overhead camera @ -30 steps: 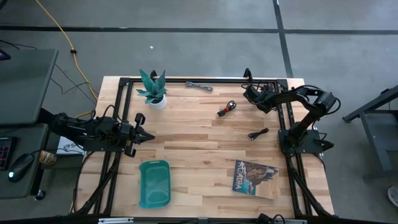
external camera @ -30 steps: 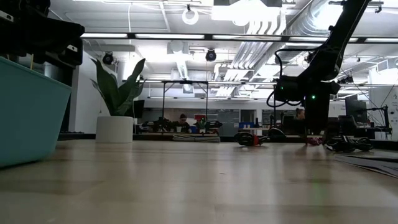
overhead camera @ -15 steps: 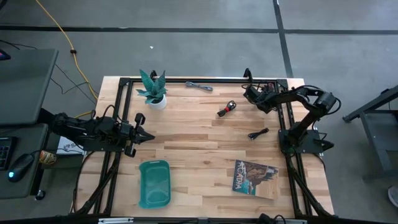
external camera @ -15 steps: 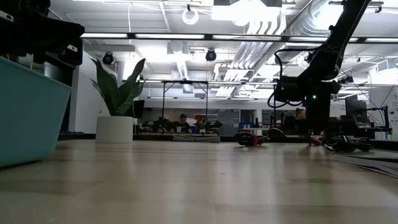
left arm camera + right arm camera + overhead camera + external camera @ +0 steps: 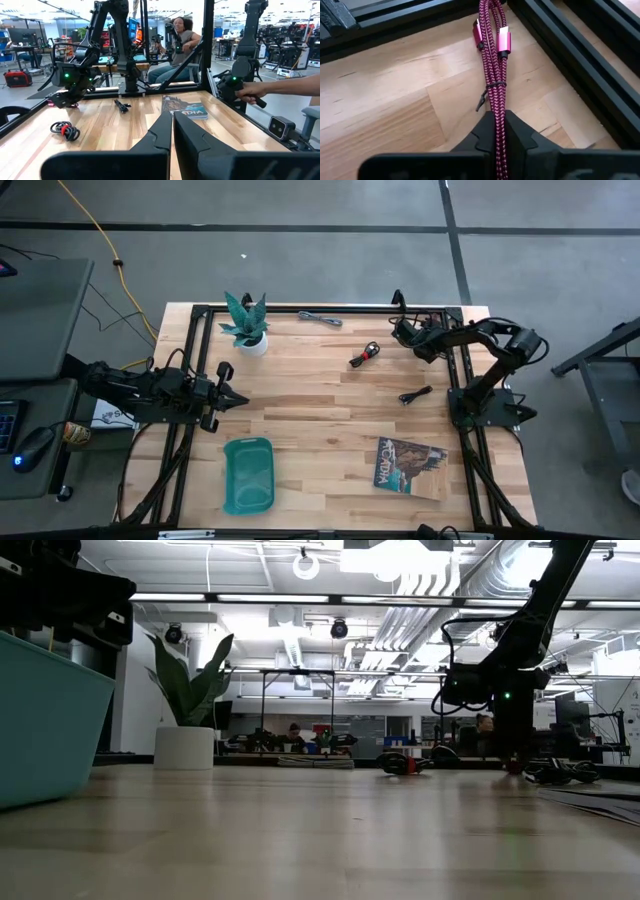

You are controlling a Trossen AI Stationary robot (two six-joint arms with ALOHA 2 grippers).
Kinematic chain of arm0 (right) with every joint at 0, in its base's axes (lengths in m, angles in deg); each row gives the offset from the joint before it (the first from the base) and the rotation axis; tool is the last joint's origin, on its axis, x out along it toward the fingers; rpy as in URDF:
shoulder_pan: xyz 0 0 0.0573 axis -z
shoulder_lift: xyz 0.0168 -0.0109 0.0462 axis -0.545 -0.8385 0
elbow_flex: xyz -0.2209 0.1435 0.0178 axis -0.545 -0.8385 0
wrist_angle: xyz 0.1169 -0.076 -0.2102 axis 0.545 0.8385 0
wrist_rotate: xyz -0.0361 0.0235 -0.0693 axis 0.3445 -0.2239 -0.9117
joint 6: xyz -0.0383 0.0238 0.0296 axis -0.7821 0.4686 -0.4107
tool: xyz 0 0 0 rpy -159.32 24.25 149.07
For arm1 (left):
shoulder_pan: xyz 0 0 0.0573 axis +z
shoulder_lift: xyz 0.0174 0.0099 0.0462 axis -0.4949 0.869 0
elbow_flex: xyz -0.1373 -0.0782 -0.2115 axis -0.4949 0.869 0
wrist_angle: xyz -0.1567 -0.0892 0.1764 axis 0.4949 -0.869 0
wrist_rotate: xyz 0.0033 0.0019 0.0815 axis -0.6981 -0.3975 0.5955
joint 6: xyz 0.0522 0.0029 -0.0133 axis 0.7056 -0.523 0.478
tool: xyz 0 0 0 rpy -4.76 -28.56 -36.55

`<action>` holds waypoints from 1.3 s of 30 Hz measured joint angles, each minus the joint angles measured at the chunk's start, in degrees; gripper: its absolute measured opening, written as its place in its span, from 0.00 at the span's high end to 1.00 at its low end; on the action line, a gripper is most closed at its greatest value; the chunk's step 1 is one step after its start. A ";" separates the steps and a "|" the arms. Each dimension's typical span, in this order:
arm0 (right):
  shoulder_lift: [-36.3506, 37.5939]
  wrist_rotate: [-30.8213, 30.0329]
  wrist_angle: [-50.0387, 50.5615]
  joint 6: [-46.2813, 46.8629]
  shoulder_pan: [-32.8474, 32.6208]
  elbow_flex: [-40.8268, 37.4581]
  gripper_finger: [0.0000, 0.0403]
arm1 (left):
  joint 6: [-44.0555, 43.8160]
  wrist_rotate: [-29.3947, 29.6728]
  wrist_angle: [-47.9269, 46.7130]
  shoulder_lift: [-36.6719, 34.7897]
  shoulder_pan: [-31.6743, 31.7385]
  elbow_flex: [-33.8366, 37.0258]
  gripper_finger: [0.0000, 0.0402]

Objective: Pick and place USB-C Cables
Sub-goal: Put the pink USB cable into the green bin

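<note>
Pink cable (image 5: 492, 65) pinched between right gripper (image 5: 498, 131) jaws | left gripper (image 5: 172, 131) clenched, apparently empty

— What sort of place is this?
— A robotics lab. Beyond the pale wood-plank table (image 5: 320, 405) stand more dark robot arms on black metal frames (image 5: 120, 50), and exposed silver ducts (image 5: 440, 580) cross the ceiling.
— Anyone there?
— A seated person (image 5: 177, 47) among the benches, on a bare grey concrete floor (image 5: 300, 250).

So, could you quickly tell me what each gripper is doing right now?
Left gripper: closed, holding nothing.
Right gripper: closed on the pink cable near the table's far right corner.
</note>
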 joint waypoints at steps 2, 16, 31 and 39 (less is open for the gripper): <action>-0.02 0.00 0.00 -0.01 0.00 0.00 0.96 | 0.01 0.01 0.01 0.01 -0.01 0.00 1.00; 1.46 -2.79 0.84 -4.07 -1.98 -0.22 0.98 | -0.01 0.00 0.00 0.02 -0.02 0.02 1.00; 32.35 -5.97 0.97 -25.91 -6.49 -0.08 0.99 | 0.00 0.00 0.00 0.00 -0.01 0.00 1.00; 42.60 -3.86 1.08 -34.00 -6.33 -0.02 0.99 | 0.00 0.01 0.02 0.00 0.01 0.00 1.00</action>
